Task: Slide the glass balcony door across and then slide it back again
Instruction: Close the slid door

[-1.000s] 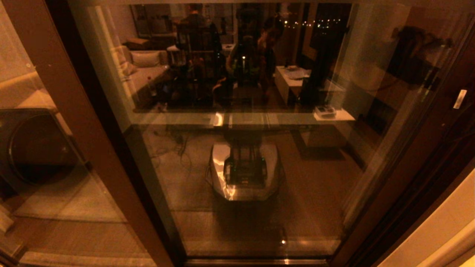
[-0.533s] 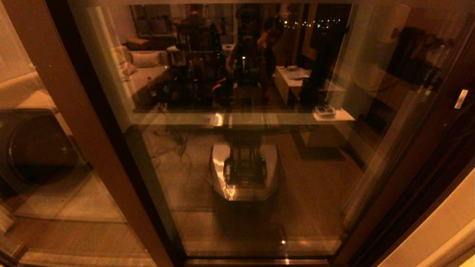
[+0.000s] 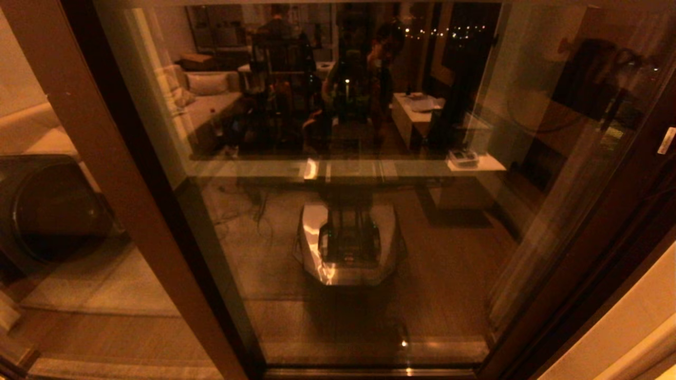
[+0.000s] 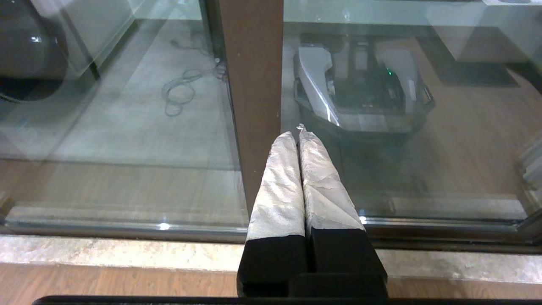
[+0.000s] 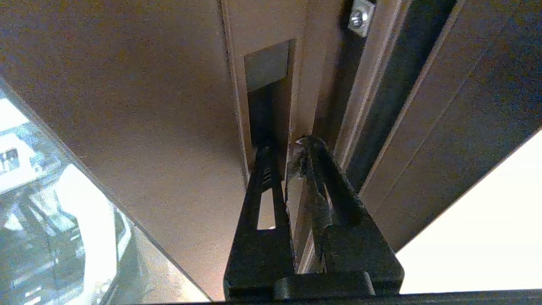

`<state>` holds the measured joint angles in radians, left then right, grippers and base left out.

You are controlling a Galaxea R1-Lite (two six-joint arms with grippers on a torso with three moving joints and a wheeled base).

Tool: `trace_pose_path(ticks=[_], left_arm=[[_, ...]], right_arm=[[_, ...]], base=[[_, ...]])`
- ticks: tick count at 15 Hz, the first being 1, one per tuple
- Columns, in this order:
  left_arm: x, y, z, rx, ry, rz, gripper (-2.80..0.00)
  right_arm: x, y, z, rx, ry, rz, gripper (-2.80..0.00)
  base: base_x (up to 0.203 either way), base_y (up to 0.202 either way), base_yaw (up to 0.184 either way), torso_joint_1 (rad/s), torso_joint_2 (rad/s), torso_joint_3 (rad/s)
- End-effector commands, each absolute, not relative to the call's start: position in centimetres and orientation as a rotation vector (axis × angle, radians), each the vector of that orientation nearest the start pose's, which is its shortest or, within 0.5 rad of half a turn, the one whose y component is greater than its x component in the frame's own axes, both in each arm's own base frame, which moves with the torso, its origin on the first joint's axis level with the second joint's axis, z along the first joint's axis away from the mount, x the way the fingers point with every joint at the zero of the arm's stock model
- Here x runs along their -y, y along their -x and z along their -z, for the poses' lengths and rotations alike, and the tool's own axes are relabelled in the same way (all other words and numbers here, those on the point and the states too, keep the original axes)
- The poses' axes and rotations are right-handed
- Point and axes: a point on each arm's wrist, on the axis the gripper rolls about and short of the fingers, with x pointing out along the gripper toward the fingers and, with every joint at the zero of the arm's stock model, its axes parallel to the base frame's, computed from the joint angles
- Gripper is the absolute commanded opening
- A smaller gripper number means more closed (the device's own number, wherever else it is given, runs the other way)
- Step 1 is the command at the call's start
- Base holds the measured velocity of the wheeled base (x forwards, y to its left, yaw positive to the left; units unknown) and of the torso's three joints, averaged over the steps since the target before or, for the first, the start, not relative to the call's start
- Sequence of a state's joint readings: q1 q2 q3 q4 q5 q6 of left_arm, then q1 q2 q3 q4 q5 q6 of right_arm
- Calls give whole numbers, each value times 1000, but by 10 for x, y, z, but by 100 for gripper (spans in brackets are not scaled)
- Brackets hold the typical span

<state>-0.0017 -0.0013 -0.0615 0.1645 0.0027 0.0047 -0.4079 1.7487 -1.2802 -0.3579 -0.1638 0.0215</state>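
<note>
While the glass balcony door (image 3: pixel 338 211) fills the frame before the robot, its long stile upright, the right gripper (image 5: pixel 292 146) reaches into the recessed handle (image 5: pixel 264 114) at the door's right edge, its fingers a narrow gap apart, one inside the slot and one on the edge beside it. The left gripper (image 4: pixel 300 132), pressed together on nothing, points at the lighter-brown post (image 4: pixel 252 84) of the fixed panel on the left. The right arm looks nearer the pull, and the jamb (image 5: pixel 402 97) just beside it probably limits travel that way
</note>
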Motion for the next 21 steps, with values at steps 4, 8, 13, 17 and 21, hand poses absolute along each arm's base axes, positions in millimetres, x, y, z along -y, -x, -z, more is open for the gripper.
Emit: trace_pose_path(ticks=[4,8,13,17,21], left_arm=[[0,28,-75,-103,-5,-1,-280],[0,28,-75,-103,-5,-1,-280],[0,28,-75,-103,-5,-1,-280],[0,28,-75,-102,-5,-1,-280],[0,29,-75,-101,-5,-1,-280]], right_arm=[[147,-313,-275,-96,-33,593,-280],[158,-315,-277,-85,-33,618,-280],[169,-318,-275,-85,-32,643,-280],[169,-317,-275,-88,-30,645,-280],[167,-313,-277,-82,-30,643,-280]], base=[[0,0,0,0,0,0],[0,0,0,0,0,0],[0,0,0,0,0,0],[0,0,0,0,0,0],[0,0,0,0,0,0]])
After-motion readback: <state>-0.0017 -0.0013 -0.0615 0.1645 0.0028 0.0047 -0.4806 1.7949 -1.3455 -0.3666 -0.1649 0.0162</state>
